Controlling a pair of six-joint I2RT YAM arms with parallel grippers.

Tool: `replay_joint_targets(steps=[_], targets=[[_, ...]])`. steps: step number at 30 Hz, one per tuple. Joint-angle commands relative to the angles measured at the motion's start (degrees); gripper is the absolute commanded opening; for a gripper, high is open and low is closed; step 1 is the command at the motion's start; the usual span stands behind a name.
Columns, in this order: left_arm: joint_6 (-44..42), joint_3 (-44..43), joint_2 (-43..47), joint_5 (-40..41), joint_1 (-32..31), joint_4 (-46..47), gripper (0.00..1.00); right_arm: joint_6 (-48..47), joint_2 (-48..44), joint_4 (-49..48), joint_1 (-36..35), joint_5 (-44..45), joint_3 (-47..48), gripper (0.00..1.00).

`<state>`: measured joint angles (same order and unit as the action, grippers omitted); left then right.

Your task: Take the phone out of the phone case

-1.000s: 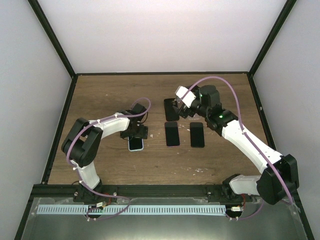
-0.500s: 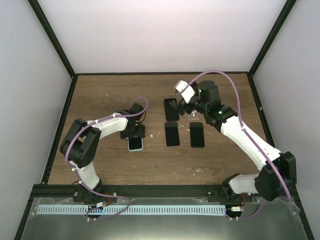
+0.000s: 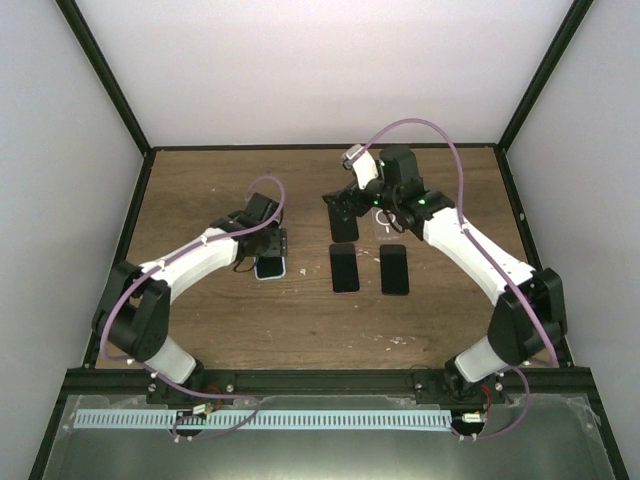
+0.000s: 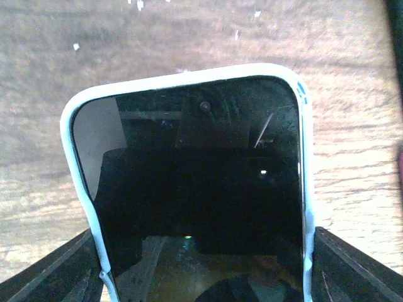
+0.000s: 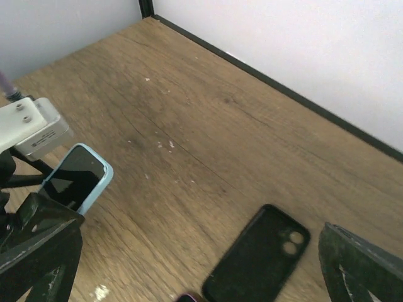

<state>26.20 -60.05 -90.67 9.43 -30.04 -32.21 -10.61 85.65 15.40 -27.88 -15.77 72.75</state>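
Observation:
The phone in its light blue case [image 3: 268, 267] is left of the table's middle, with its dark screen facing up [image 4: 195, 182]. My left gripper [image 3: 268, 244] is shut on the sides of the case. Its fingers [image 4: 356, 267] press against both long edges near the phone's lower end. The phone also shows in the right wrist view [image 5: 75, 179], tilted under the left wrist. My right gripper [image 3: 344, 203] is open and empty. It hovers over an empty black case [image 5: 258, 255] with the jaws wide apart [image 5: 198, 267].
The empty black case [image 3: 343, 222] lies at the back of the middle. Two dark phones [image 3: 345, 268] [image 3: 394, 268] lie side by side in front of it. Black frame rails and white walls bound the wooden table [image 3: 200, 180].
My left gripper has carried the cased phone a little farther from the arm bases. My right arm has swung back and to the left, above the black case.

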Motion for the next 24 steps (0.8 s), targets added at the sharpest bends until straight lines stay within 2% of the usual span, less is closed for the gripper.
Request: replay_joint_targets(steps=[1,11,18,24], targets=[[-3.73,1.24,5.12,2.06,-0.37,5.41,0.62,11.54,4.68,2.79,0.28,-5.67,6.51,1.00],[-12.45,5.62,15.22,4.02,-3.74,14.52,0.59,26.08,15.16,3.45,0.28,-21.39,14.71,0.98],[-16.49,6.28,17.90,4.66,-5.69,17.85,0.59,32.30,18.42,0.19,0.15,-30.83,14.96,0.89],[-16.84,4.76,17.49,4.22,-5.96,17.99,0.60,34.07,19.77,-0.97,-1.19,-34.21,15.14,0.85]])
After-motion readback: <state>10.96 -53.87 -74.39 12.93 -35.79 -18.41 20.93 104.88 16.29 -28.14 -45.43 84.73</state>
